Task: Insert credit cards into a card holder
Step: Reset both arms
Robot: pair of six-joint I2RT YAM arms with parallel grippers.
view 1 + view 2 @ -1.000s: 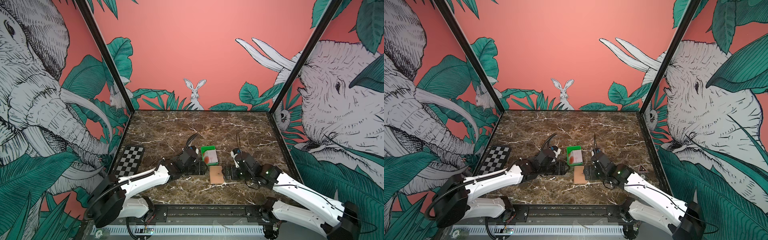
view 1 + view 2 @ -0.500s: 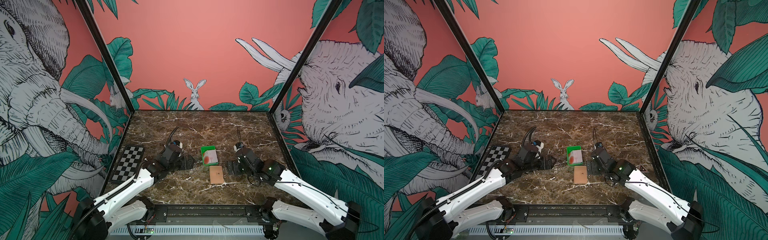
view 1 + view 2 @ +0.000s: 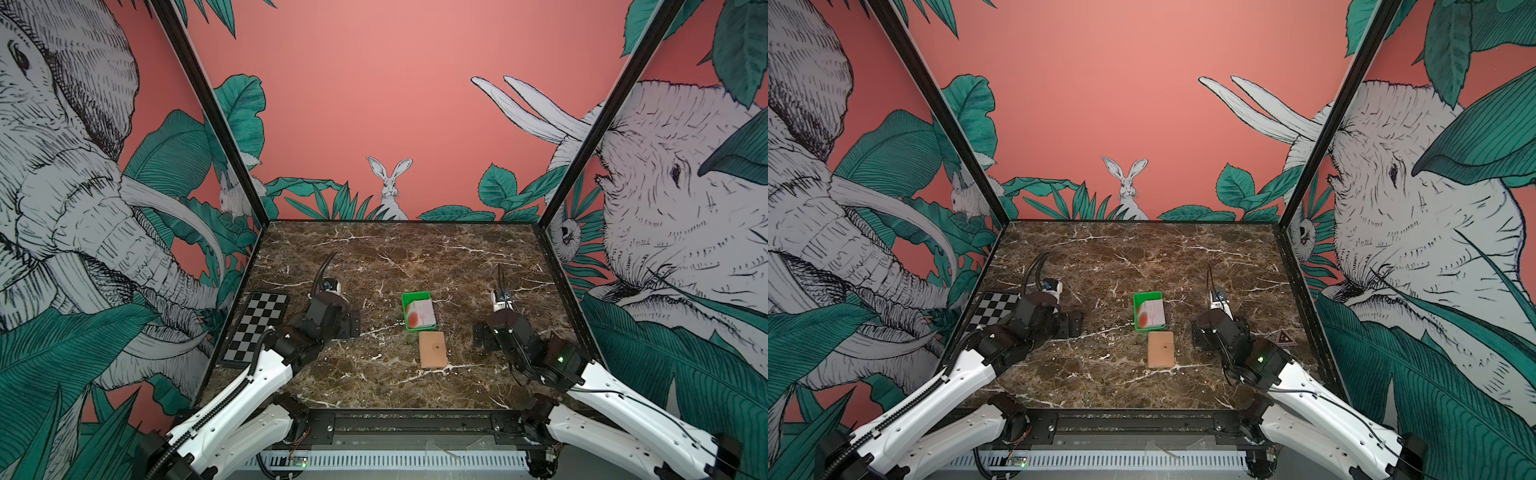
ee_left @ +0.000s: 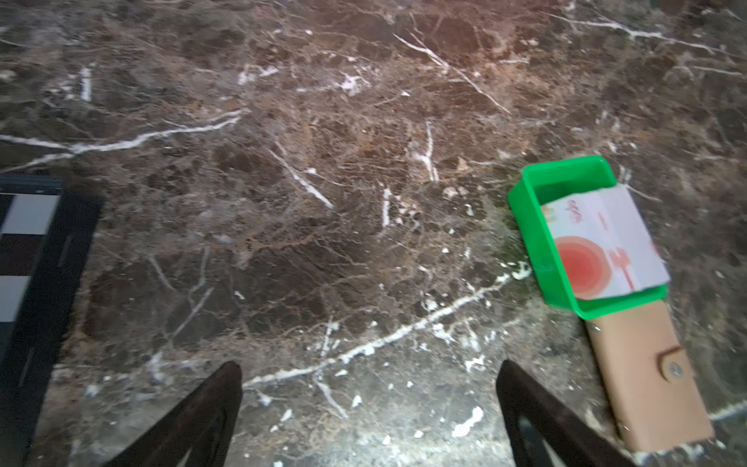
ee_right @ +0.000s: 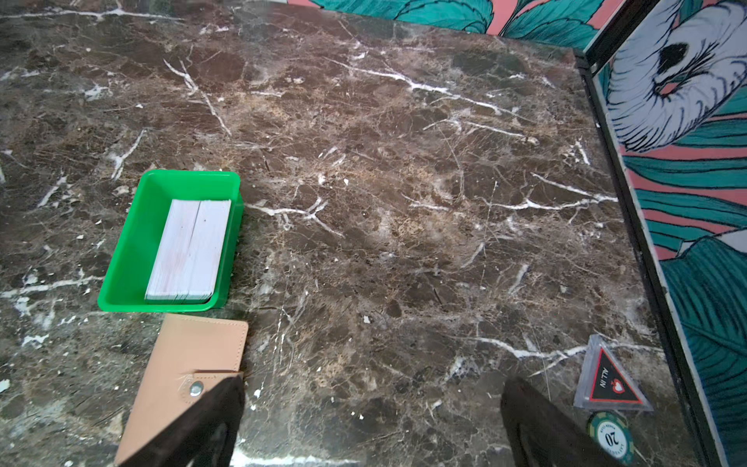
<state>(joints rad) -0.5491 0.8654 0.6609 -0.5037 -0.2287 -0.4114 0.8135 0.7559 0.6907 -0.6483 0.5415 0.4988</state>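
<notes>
Your left gripper (image 3: 352,324) hovers well above the table, left of the green tray (image 3: 415,296), fingers spread wide. Your right gripper (image 3: 478,336) mirrors it on the right, fingers equally apart, nothing held. Both have drawn back from the card holder (image 3: 432,349), which lies closed just nearer than the tray holding the credit cards (image 3: 420,312). By the right wall, a triangular marker (image 5: 610,378) reads "ALL IN"; the chip (image 5: 611,436) beside it reads "20".
</notes>
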